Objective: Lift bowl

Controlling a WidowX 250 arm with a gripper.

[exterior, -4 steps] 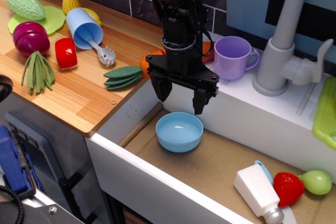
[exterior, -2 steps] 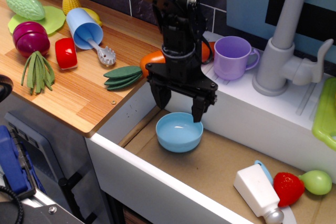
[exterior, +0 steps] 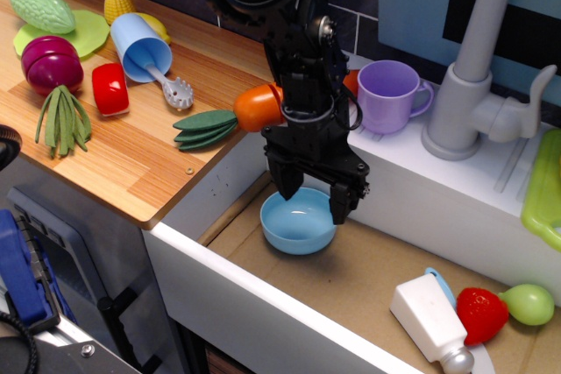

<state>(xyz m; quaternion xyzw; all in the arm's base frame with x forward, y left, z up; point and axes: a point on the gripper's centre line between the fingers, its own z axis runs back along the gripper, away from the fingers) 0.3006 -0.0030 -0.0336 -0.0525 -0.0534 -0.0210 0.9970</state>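
Observation:
The light-blue bowl (exterior: 296, 225) sits on the brown floor of the sink basin (exterior: 368, 278), near its back left corner. My black gripper (exterior: 313, 202) hangs straight down over the bowl's far rim and is open. One fingertip (exterior: 289, 188) stands at the bowl's back left rim, the other (exterior: 339, 210) at its right rim. The fingers straddle the rim; I cannot tell whether they touch it. The bowl is empty.
A purple mug (exterior: 388, 95) stands on the white sink ledge behind the gripper. A toy carrot (exterior: 237, 113) lies on the wooden counter's edge. A taller blue cup (exterior: 140, 46), red and purple toys lie further left. A white bottle (exterior: 431, 320), strawberry (exterior: 480, 314) and pear lie right in the basin.
The gripper has come down and slightly right, from above the bowl to its rim level, still open. The carrot is now more visible behind the arm. The bowl has not moved.

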